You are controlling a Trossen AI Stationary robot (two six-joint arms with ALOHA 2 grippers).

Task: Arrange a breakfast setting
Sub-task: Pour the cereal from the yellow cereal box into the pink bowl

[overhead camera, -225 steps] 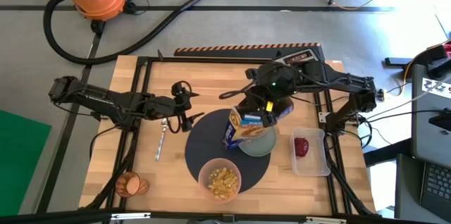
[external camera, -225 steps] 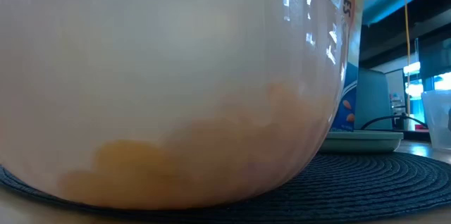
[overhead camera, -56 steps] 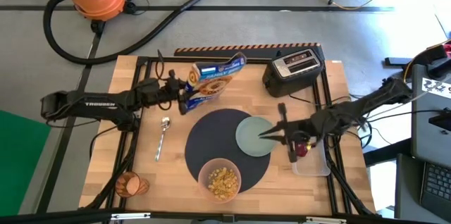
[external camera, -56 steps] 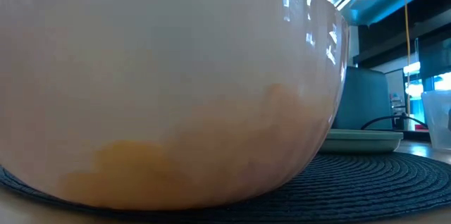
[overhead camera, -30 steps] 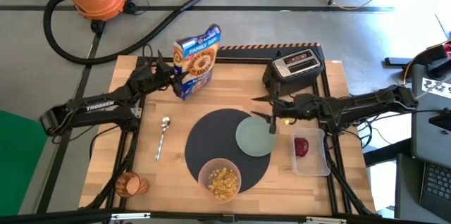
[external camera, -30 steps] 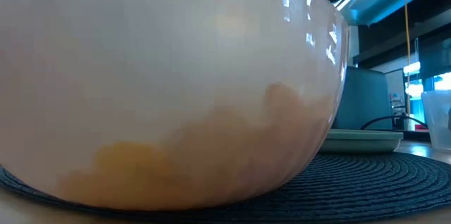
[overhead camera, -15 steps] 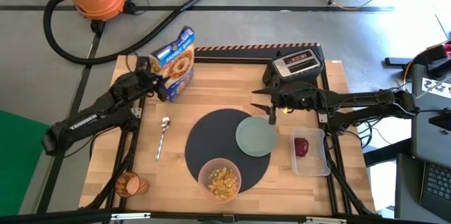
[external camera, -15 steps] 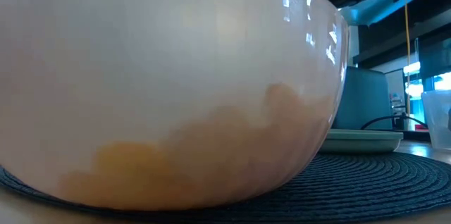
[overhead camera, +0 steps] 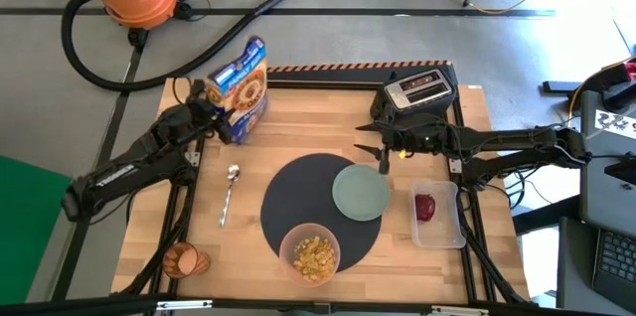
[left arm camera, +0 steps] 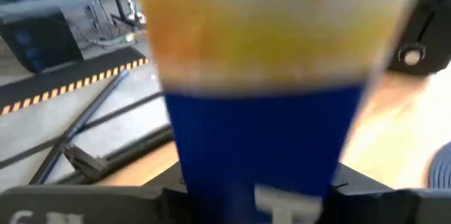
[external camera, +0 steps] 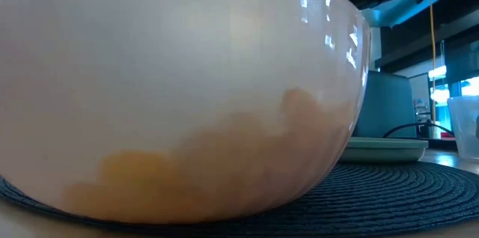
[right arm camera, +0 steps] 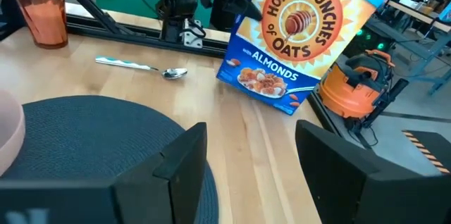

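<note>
Now a cereal box is held over the table's far left corner while the breakfast things lie spread across the table.

Leftmost, the orange translucent cup point(overhead camera: 185, 258) is seen at the near left corner, with the metal spoon point(overhead camera: 229, 194) laid on bare wood further in. Above these, the left pincer point(overhead camera: 212, 109) is clenched on the cereal box point(overhead camera: 241, 88), which is tilted with one lower corner near or on the table point(overhead camera: 298, 127). At the centre, the round dark-grey mat point(overhead camera: 298, 202) carries the pink bowl point(overhead camera: 311, 253) of cereal at its near edge and the pale green plate point(overhead camera: 361, 193) at its right edge. The right pincer point(overhead camera: 383, 148) is held released beside the black toaster point(overhead camera: 417, 92), just beyond the plate. Rightmost, the red apple point(overhead camera: 425, 206) rests in a clear tray point(overhead camera: 438, 232).
</note>
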